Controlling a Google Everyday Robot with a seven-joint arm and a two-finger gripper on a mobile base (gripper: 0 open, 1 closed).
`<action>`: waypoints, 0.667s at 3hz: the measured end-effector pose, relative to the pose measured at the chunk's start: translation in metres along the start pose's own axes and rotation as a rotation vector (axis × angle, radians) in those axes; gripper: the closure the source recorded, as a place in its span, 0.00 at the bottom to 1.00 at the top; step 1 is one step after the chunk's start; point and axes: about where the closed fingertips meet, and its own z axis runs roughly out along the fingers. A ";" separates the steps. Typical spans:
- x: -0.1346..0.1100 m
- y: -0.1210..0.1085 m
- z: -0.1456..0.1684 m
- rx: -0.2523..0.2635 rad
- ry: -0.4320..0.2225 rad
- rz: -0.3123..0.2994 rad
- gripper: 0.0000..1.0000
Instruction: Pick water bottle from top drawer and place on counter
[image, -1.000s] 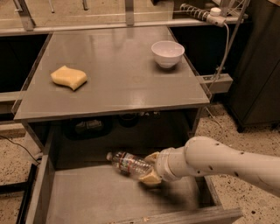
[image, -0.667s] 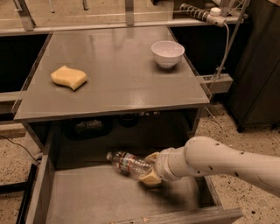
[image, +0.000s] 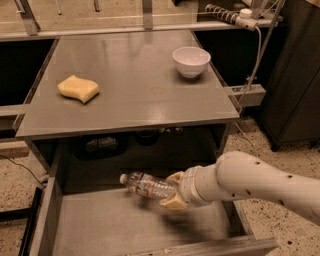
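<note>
The water bottle (image: 146, 184) is clear and ribbed with a white cap pointing left, and it lies nearly level over the open top drawer (image: 115, 227). My gripper (image: 172, 192) comes in from the right on a white arm. Its tan fingers (image: 174, 177) are shut on the bottle's base end and hold it above the grey drawer floor, below the counter's front edge. The counter (image: 135, 90) is the flat grey tabletop above and behind the drawer.
A yellow sponge (image: 78, 88) lies on the counter's left side and a white bowl (image: 191, 61) stands at its back right. Dark objects sit on the shelf under the counter. A dark cabinet (image: 295, 85) stands at the right.
My gripper has lifted the bottle slightly; its cap end now sits a little higher over the drawer. The arm has barely moved otherwise.
</note>
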 end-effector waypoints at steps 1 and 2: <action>-0.020 -0.001 -0.035 0.024 -0.021 -0.054 1.00; -0.038 -0.010 -0.075 0.054 -0.046 -0.108 1.00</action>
